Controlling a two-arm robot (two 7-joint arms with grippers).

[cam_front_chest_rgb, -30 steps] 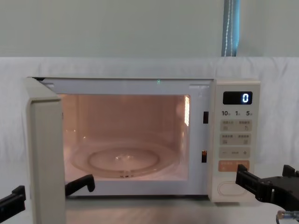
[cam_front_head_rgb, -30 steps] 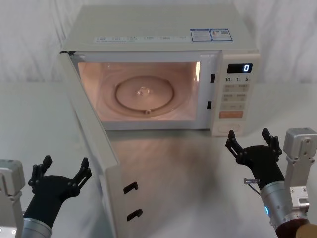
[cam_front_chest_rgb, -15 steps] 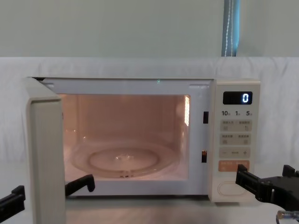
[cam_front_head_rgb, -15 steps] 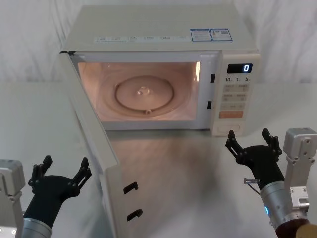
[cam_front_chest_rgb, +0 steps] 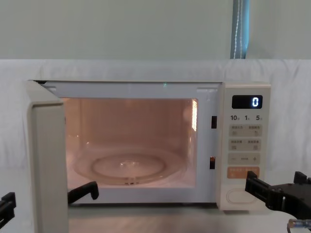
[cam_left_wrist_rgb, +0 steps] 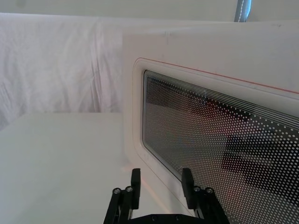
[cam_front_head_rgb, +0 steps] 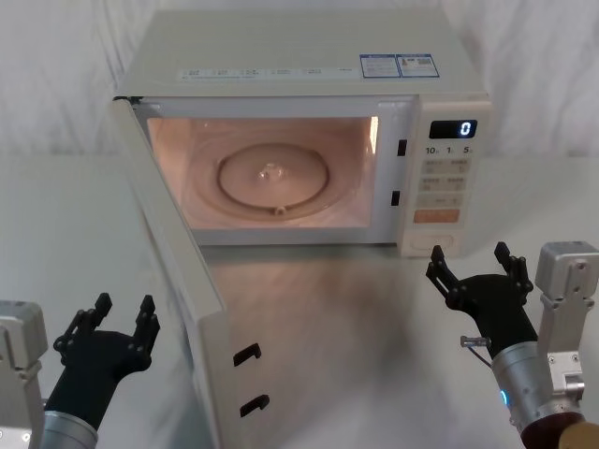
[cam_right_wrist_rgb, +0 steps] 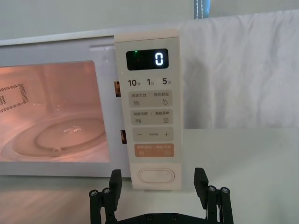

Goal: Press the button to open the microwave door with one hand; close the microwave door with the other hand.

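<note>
Head view: microwave door [cam_front_head_rgb: 173, 281] stands swung wide from the microwave [cam_front_head_rgb: 309, 131], cavity lit. Left gripper [cam_front_head_rgb: 120, 323], jaws apart, sits outside the door, near its window. Right gripper [cam_front_head_rgb: 473, 267], jaws spread, hangs just before the button [cam_front_head_rgb: 438, 240]. Risks: a low, glancing push slipping off the door; a second button press. Nothing obstructs the swing.

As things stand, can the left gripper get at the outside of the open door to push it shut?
Probably yes. The left gripper sits open just left of the door, on its window side, with nothing between them. The right gripper is parked before the button.
</note>
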